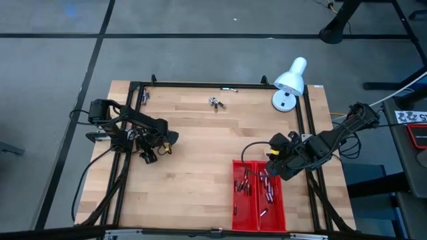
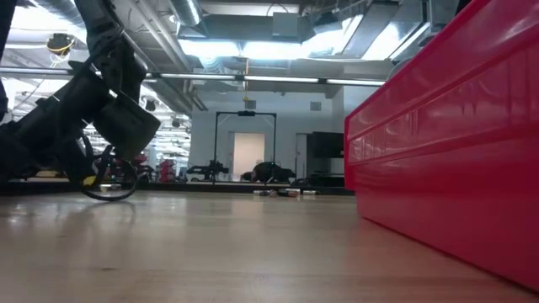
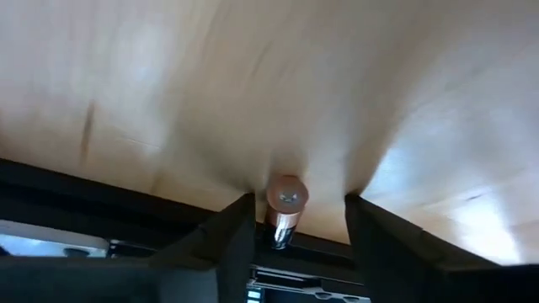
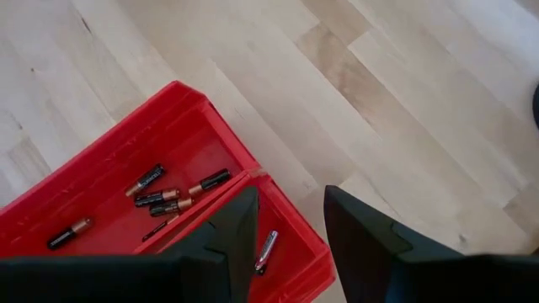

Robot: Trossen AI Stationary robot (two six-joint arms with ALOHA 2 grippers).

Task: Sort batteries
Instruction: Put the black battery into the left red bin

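We see the left gripper (image 1: pixel 165 148) low over the wooden table (image 1: pixel 200 167) at the left of the high view, with one battery (image 3: pixel 285 209) between its two dark fingers (image 3: pixel 232 240). In the left wrist view the cell sits in the middle of the gap, its long axis running along the fingers, one metallic end turned to the camera. A little space shows on each side of it, so we judge the jaws are part way closed around the cell and not yet gripping it; the closing move turns on that small gap.

The left arm reaches in from the left edge of the table, elbow folded, wrist pitched down toward the wood.

The right gripper (image 4: pixel 282 231) hangs above the red tray (image 1: pixel 235 213) at the lower right of the high view, fingers parted and holding nothing. More batteries (image 4: pixel 168 198) lie in the tray's two compartments, and a small cluster (image 1: pixel 215 103) lies near the upper middle of the table, well apart from both arms. The left arm is the nearer one to that cluster
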